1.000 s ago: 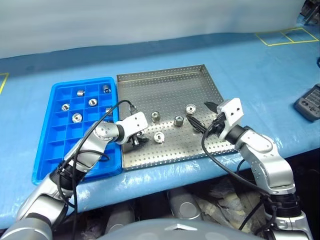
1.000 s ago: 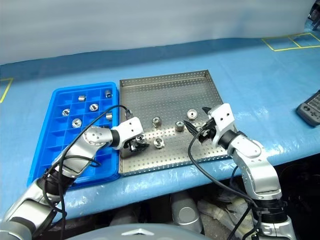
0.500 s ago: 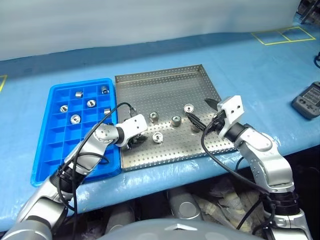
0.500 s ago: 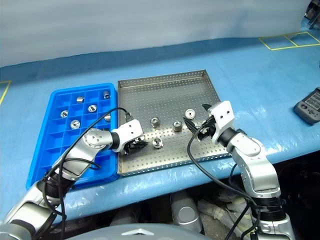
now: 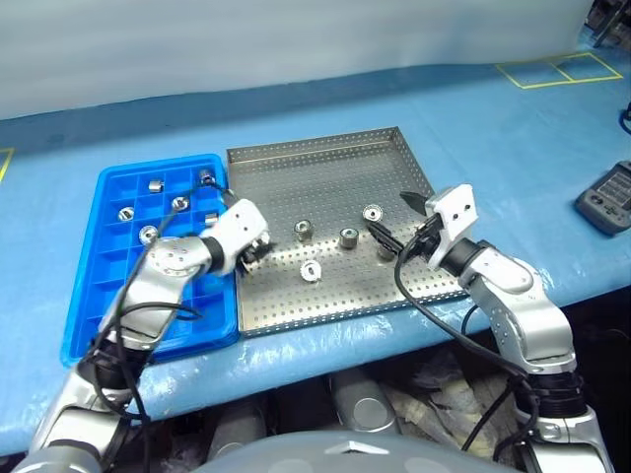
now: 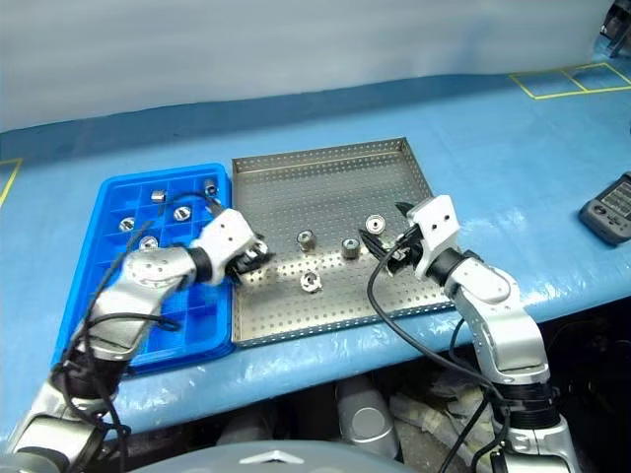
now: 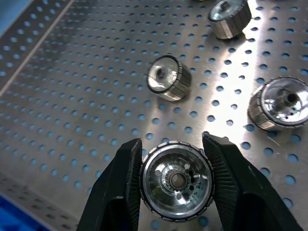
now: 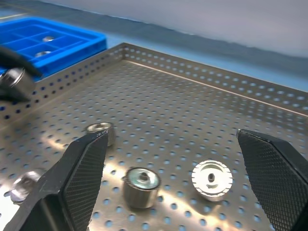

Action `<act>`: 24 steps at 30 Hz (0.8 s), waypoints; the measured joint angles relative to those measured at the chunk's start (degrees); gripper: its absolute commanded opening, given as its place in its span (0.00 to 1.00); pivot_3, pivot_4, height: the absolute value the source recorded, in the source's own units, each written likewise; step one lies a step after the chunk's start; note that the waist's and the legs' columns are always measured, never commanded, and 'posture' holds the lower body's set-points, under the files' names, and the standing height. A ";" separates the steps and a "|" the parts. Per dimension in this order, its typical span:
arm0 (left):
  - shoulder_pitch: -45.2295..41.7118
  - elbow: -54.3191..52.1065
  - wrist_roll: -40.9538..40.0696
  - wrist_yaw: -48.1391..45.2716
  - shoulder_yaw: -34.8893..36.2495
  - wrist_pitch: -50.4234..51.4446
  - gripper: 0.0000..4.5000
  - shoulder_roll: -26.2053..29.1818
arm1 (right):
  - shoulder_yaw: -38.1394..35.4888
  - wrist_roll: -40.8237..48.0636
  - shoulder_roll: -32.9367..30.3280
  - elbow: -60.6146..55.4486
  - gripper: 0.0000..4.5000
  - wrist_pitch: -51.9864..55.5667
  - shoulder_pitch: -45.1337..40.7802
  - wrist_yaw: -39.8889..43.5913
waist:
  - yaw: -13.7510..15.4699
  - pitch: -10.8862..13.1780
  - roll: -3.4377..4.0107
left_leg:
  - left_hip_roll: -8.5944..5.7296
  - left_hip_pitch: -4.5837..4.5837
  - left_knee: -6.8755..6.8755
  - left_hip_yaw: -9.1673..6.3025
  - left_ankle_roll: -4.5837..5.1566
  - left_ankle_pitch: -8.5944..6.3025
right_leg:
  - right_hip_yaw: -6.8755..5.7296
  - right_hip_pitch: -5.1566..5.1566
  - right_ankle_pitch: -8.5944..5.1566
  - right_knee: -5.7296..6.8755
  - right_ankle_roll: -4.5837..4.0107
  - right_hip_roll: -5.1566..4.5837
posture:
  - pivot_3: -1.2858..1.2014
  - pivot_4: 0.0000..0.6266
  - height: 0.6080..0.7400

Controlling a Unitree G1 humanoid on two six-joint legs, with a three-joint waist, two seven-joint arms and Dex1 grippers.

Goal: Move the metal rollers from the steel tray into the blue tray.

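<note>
- Steel tray (image 5: 325, 177): square, perforated floor, low rim, lying on the table (image 5: 493, 128) with its left rim just beside the blue tray (image 5: 99, 296).
- Contents of steel tray: five metal rollers loose on the floor. One (image 5: 304, 231) and a second (image 5: 348, 236) stand side by side near the middle; a third (image 5: 372, 213) sits just right of them; a fourth (image 5: 311, 271) lies apart, nearer the front rim; a fifth is partly hidden under the right gripper.
- Blue tray: plastic, gridded into small square compartments. About five rollers sit in the far compartments, one per cell, among them one at (image 5: 155, 184) and one at (image 5: 126, 213); the exact count is uncertain, since the left arm covers part of the grid. The near compartments hold nothing.
- Left gripper (image 7: 175, 180): clenched on a roller (image 7: 176, 180), held end-on between both fingers above the steel tray's left rim, beside the blue tray.
- Right gripper (image 5: 396, 225): fingers spread wide, holding nothing, over the right part of the steel tray near the third roller.
</note>
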 measured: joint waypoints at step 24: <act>11.69 -8.88 1.26 20.38 18.01 11.55 0.38 -6.95 | 20.25 1.40 2.77 5.18 1.00 1.23 -11.55 21.44 | 15.35 -0.03 -0.36 | -0.13 0.02 -0.01 -1.14 -0.59 0.32 | -1.20 0.24 -0.24 0.19 -0.43 -0.19 | 0.56 0.24 1.00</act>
